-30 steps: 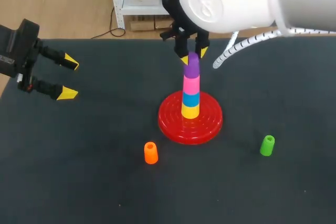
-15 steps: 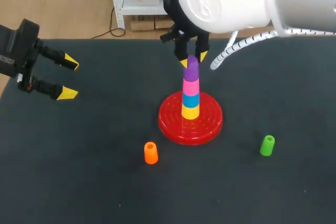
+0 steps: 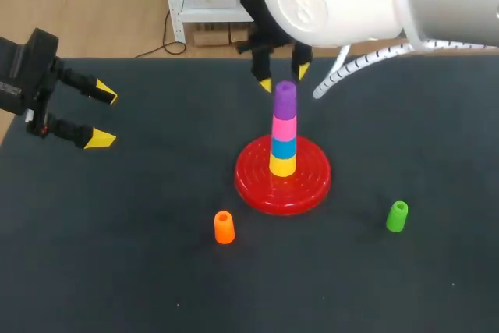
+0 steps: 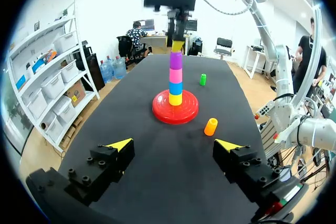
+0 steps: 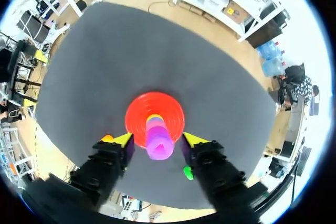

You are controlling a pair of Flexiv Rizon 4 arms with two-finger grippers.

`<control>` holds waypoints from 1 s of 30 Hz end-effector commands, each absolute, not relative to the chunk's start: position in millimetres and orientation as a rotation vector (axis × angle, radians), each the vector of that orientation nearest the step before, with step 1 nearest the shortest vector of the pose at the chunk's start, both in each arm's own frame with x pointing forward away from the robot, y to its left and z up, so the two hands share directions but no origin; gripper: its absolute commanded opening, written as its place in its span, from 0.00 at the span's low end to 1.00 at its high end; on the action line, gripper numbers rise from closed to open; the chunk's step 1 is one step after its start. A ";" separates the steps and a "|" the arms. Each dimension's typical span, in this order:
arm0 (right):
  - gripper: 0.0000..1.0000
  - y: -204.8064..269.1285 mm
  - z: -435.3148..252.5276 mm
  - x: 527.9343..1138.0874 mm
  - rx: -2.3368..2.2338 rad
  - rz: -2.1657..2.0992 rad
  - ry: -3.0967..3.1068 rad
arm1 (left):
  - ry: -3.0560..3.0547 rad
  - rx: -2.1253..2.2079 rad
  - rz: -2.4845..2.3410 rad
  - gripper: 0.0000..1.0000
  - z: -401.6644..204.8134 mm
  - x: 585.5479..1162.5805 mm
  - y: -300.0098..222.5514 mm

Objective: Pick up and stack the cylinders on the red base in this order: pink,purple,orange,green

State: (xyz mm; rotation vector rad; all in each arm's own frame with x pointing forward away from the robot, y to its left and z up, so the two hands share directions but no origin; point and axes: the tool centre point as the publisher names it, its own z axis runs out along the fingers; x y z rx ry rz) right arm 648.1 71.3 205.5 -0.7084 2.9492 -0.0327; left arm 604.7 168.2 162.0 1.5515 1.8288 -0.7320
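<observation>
On the red base (image 3: 257, 185) stands a stack of yellow, blue, pink cylinder (image 3: 284, 127) and, on top, the purple cylinder (image 3: 285, 97). My right gripper (image 3: 284, 77) hovers open just above the purple one, its yellow tips apart and off its sides. From the right wrist, the purple cylinder (image 5: 159, 142) shows between the spread fingers of the right gripper (image 5: 159, 140), untouched. The orange cylinder (image 3: 224, 227) stands in front of the base to the left, the green cylinder (image 3: 397, 216) to the front right. My left gripper (image 3: 103, 115) is open at the far left, holding nothing.
The left wrist view shows the left gripper (image 4: 174, 145) open over bare black tabletop (image 4: 157, 182), with the stack (image 4: 176, 75), orange cylinder (image 4: 210, 126) and green cylinder (image 4: 202, 79) well ahead of it. The table's back edge runs just behind the right gripper.
My right gripper has opened and let go of the purple cylinder on top of the pink one. The left arm has not moved.
</observation>
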 end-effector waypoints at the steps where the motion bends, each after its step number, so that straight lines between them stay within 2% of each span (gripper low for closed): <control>1: 1.00 76.6 228.4 619.2 -0.760 -0.013 2.874 | 1.823 1.550 -0.732 1.00 160.6 604.6 168.8; 5: 1.00 98.5 220.9 589.8 -0.898 -0.003 2.829 | 1.823 1.550 -0.732 1.00 160.6 604.6 168.8; 17: 1.00 130.8 138.8 509.6 -1.159 0.022 2.847 | 1.823 1.550 -0.732 1.00 160.6 604.6 168.8; 30: 1.00 159.0 74.0 492.0 -1.251 -0.065 2.901 | 1.823 1.550 -0.732 1.00 160.6 604.6 168.8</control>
